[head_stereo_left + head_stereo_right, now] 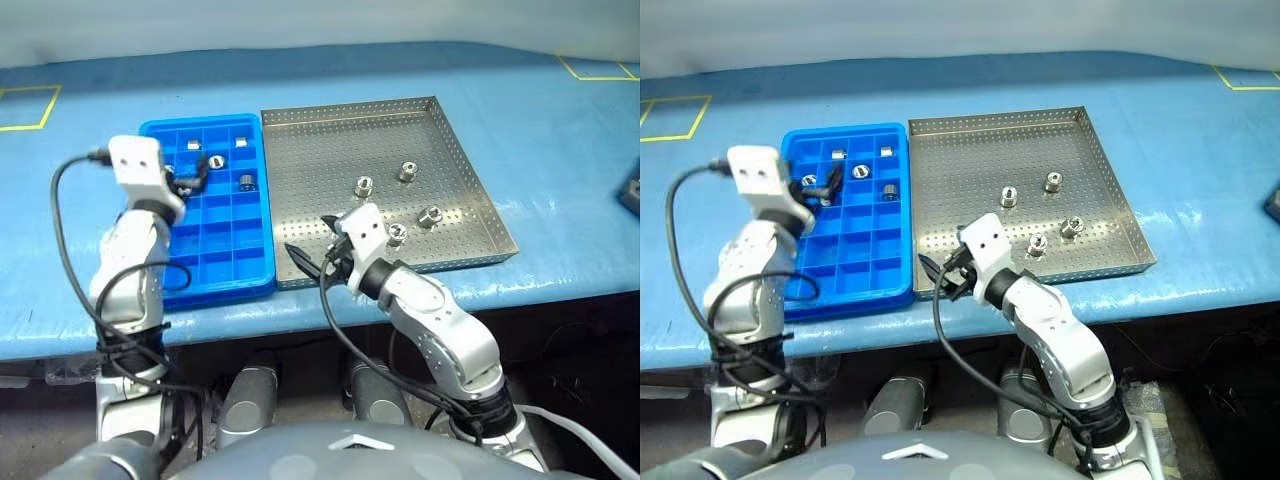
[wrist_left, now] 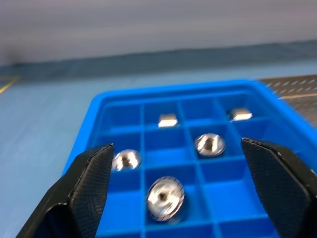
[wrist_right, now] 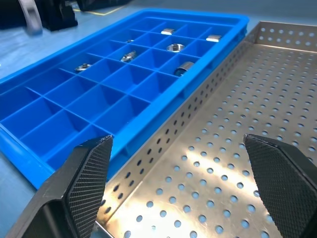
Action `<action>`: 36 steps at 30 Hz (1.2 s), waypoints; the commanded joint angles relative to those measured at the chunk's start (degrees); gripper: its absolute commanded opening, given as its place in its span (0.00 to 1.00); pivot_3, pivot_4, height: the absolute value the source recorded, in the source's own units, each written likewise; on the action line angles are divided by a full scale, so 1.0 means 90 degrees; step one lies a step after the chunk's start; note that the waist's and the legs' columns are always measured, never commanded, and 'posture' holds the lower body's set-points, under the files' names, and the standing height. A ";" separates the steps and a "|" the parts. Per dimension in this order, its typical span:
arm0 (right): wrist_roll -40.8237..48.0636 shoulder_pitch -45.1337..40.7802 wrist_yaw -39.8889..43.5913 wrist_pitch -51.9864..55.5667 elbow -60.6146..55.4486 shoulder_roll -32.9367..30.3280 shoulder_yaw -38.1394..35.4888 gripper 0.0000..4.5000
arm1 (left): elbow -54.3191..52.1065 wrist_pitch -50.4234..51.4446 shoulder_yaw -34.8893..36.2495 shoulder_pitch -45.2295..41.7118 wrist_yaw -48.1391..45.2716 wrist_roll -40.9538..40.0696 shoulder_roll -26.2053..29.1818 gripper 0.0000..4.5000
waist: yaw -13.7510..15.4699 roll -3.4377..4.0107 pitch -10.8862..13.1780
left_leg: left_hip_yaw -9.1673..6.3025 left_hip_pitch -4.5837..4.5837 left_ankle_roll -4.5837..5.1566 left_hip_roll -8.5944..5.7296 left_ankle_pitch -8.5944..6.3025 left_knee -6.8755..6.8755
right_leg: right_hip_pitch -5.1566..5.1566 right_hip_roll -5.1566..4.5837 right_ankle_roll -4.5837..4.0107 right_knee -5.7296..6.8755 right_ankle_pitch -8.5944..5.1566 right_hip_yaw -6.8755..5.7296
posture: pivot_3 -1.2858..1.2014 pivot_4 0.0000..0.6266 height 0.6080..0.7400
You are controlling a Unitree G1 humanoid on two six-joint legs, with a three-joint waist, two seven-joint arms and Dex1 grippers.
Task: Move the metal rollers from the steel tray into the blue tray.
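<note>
My left gripper (image 2: 176, 191) hangs over the far left part of the blue tray (image 1: 255, 285), fingers spread wide with nothing between them; in the left wrist view a roller (image 2: 165, 199) sits in the compartment just under the gap, another (image 2: 210, 145) one cell beyond it, a third (image 2: 125, 159) off beside my finger (image 2: 91, 181), and two more (image 2: 168, 120) lie in the far row; so five metal rollers in that view are down in the blue tray, all in its far half, each in its own cell; the near rows of compartments are bare blue; the blue tray lies on the blue-covered table (image 1: 560, 130) with its long right edge touching the left rim of the steel tray (image 1: 300, 130); my right gripper (image 3: 178, 188) is low at the near left corner of the steel tray, pointing across toward the blue tray, fingers parted as wide as they go and gripping nothing; four rollers are in the steel tray, in its right half: one (image 1: 364, 185) toward the centre, one (image 1: 407, 172) farther back, one (image 1: 429, 216) toward the right rim, and one (image 1: 397, 235) nearest the front edge, just beside my right wrist; all four stand apart from each other on the perforated floor.
</note>
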 commanded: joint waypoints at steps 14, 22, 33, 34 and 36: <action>-0.0082 0.0671 -0.0567 0.0113 -0.0671 -0.0164 -0.0522 1.00 | 0.2904 -0.0554 -0.2998 -0.1589 -0.2498 0.0572 -0.0020 0.99 | -0.0528 0.0003 0.0001 | 0.0010 0.0001 0.0007 0.0004 -0.0001 -0.0007 | -0.0005 0.0001 0.0024 -0.0004 0.0013 0.0005 | 0.43 0.24 1.00; -0.0124 0.0749 -0.0709 0.0099 -0.0685 -0.0091 -0.0480 1.00 | 0.3252 -0.0778 -0.3730 -0.1537 -0.3240 0.1079 0.0159 0.99 | -0.0706 0.0005 0.0002 | 0.0010 -0.0002 0.0009 0.0005 -0.0002 -0.0006 | -0.0007 0.0001 0.0030 -0.0006 0.0016 0.0006 | 0.42 0.24 1.00; -0.0123 0.0475 -0.0551 0.0098 -0.0412 -0.0070 -0.0323 1.00 | 0.2370 -0.0805 -0.2656 -0.0914 -0.2187 0.0881 -0.0046 0.37 | -0.0634 0.0006 0.0004 | 0.0006 -0.0002 0.0009 0.0007 -0.0002 -0.0009 | -0.0010 0.0000 0.0031 -0.0005 0.0016 0.0006 | 0.46 0.24 1.00; -0.0117 0.0433 -0.0522 0.0096 -0.0376 -0.0072 -0.0300 1.00 | 0.2151 -0.0779 -0.2441 -0.0813 -0.2013 0.0791 -0.0111 0.37 | -0.0613 0.0006 0.0004 | 0.0006 -0.0003 0.0009 0.0007 -0.0002 -0.0009 | -0.0011 0.0000 0.0031 -0.0005 0.0016 0.0006 | 0.47 0.24 1.00; -0.0101 0.0336 -0.0466 0.0094 -0.0285 -0.0059 -0.0256 1.00 | 0.1666 -0.0702 -0.1991 -0.0611 -0.1635 0.0633 -0.0244 0.37 | -0.0570 0.0005 0.0004 | 0.0005 -0.0004 0.0009 0.0006 -0.0002 -0.0009 | -0.0009 -0.0002 0.0032 -0.0006 0.0017 0.0006 | 0.47 0.24 1.00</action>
